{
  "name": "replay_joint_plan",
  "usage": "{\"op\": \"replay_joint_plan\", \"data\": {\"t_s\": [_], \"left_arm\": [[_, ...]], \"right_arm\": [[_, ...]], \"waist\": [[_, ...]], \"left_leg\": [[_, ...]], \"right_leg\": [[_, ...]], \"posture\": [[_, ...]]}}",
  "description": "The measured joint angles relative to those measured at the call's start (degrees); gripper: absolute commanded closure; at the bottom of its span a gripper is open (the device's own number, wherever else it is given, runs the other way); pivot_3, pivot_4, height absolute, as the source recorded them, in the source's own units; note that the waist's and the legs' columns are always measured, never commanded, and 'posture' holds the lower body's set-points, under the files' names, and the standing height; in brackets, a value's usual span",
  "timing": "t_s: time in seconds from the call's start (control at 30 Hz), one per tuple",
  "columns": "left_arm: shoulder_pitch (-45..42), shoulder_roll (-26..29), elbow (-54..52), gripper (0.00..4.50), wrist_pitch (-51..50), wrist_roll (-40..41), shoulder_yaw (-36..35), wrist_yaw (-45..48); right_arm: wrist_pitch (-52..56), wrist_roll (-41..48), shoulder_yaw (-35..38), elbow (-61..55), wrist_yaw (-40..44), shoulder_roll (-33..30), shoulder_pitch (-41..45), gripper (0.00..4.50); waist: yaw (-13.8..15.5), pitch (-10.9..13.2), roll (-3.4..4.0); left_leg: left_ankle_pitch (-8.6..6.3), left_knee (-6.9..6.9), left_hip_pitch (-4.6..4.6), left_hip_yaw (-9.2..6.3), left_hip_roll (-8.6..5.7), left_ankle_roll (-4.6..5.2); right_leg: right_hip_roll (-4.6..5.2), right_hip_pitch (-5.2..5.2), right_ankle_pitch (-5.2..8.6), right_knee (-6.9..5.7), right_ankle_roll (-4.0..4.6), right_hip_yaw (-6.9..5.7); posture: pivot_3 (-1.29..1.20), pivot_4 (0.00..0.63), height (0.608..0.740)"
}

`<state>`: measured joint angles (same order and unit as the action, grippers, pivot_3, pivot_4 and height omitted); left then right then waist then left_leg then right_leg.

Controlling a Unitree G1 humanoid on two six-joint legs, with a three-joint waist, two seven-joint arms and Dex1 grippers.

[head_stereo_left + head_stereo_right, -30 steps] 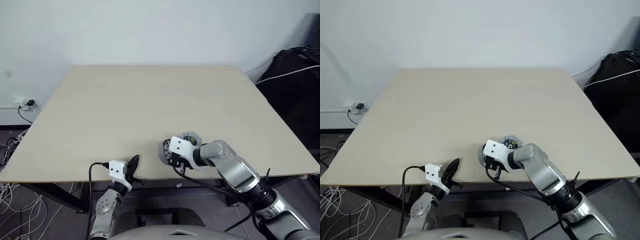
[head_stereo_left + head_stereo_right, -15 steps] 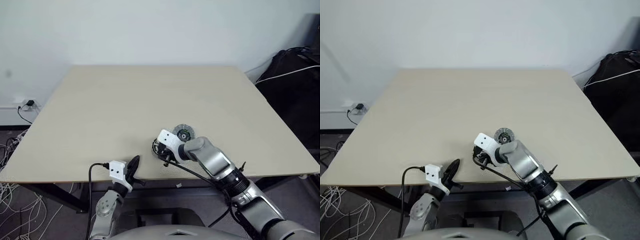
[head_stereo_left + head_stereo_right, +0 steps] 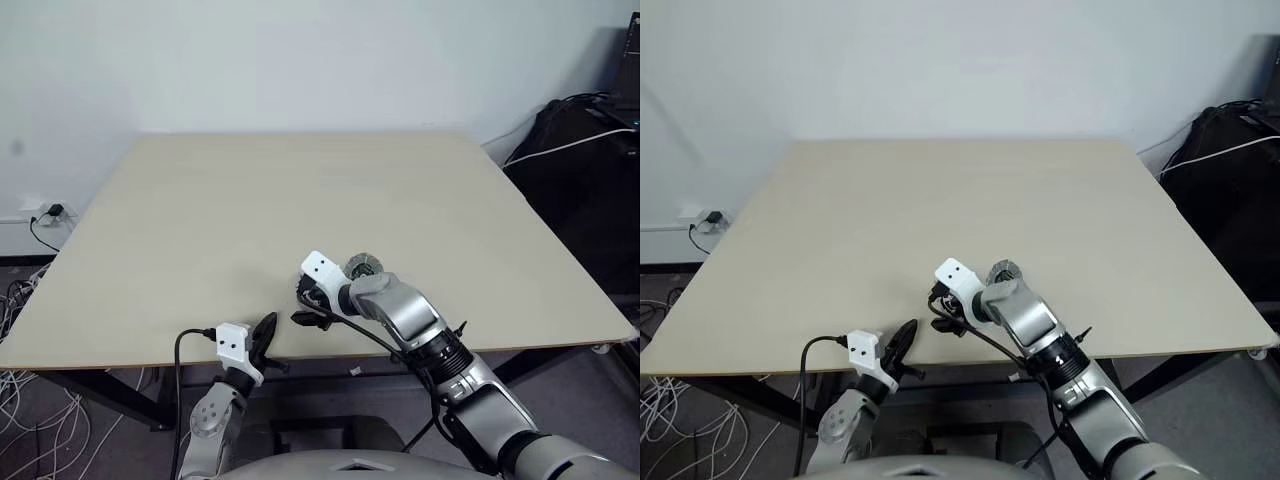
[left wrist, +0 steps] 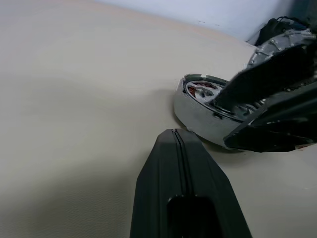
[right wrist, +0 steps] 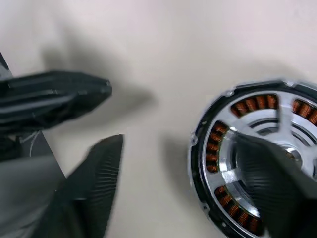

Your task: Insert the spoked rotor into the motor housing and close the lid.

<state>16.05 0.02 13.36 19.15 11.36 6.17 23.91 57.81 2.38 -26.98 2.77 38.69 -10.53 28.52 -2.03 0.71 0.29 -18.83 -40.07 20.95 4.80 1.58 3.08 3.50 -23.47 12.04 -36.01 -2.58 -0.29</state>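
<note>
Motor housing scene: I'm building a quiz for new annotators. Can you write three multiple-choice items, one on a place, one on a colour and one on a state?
1. Where does the motor housing lie?
A. On the table near its front edge, at the right gripper
B. At the table's far left corner
C. On the floor

2. What colour are the windings in the housing?
A. Blue
B. Copper-orange
C. Green

3. How do the left gripper's jaws stand?
A. Wide open
B. Shut, holding nothing
C. Shut on the housing

Answers:
1. A: the motor housing rests on the table, and the right gripper is open over it.
2. B: the windings are copper-orange.
3. B: the left gripper has its jaws pressed together, with nothing held.
</note>
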Motion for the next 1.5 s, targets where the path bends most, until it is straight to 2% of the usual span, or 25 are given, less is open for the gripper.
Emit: {"op": "replay_joint_plan", "data": {"t_s": [0.37,0.63,0.73,0.97,1.1,1.27,1.5], "left_arm": [[-0.9,-0.1,0.9,4.50,0.0,0.1,-0.1,0.8],[-1.1,-0.1,2.2,4.50,0.1,0.1,-0.2,1.5],[-1.2,0.0,2.3,4.50,0.1,0.1,-0.6,1.6],[-1.4,-0.1,2.5,4.50,0.2,0.1,-1.1,1.8],[-1.7,-0.1,2.7,4.50,0.2,0.1,-1.2,2.1],[-2.2,0.1,3.3,4.50,0.2,0.1,-1.3,2.4],[-3.0,0.1,4.0,4.50,0.3,0.1,-1.5,2.6]], "right_arm": [[-12.7,-1.2,-5.3,-12.7,5.8,-11.8,0.2,0.29],[-31.0,-3.9,-2.7,-15.4,6.3,-18.2,0.0,0.29],[-33.6,-5.8,0.0,-14.7,4.8,-19.9,0.2,0.89],[-30.8,-11.6,7.4,-10.0,-4.6,-20.4,0.2,3.18],[-28.4,-15.4,8.8,-9.4,-7.7,-21.9,-1.0,4.46],[-27.7,-19.6,7.7,-8.6,-5.9,-27.2,-4.0,4.46],[-27.2,-20.2,6.4,-8.4,-0.2,-30.0,-8.7,4.46]], "waist": [[0.0,0.0,0.00],[0.3,0.1,-0.09],[0.5,0.1,-0.12],[0.8,0.1,-0.12],[0.8,0.1,-0.10],[0.9,0.1,-0.10],[0.8,0.1,-0.11]], "left_leg": [[-0.02,0.01,0.19,-0.01,-0.08,0.05],[-0.02,0.00,0.18,0.01,-0.10,0.06],[-0.02,0.00,0.18,0.01,-0.09,0.06],[-0.02,0.00,0.20,0.03,-0.08,0.05],[-0.02,0.01,0.22,0.02,-0.08,0.05],[-0.03,0.01,0.22,0.03,-0.09,0.08],[-0.03,0.00,0.19,0.03,-0.09,0.09]], "right_leg": [[-0.02,-0.09,0.02,0.09,0.00,-0.01],[-0.01,-0.08,0.02,0.11,-0.01,-0.01],[-0.01,-0.08,0.02,0.12,-0.01,0.00],[0.00,-0.10,0.02,0.11,0.01,0.01],[0.00,-0.12,0.03,0.11,0.02,0.01],[0.02,-0.12,0.03,0.14,0.03,0.02],[0.00,-0.09,0.03,0.13,0.02,0.02]], "posture": [[0.00,0.000,0.740],[0.00,0.000,0.740],[0.00,0.000,0.740],[0.00,0.000,0.740],[0.00,0.000,0.740],[0.00,0.000,0.740],[0.00,0.000,0.740]]}}
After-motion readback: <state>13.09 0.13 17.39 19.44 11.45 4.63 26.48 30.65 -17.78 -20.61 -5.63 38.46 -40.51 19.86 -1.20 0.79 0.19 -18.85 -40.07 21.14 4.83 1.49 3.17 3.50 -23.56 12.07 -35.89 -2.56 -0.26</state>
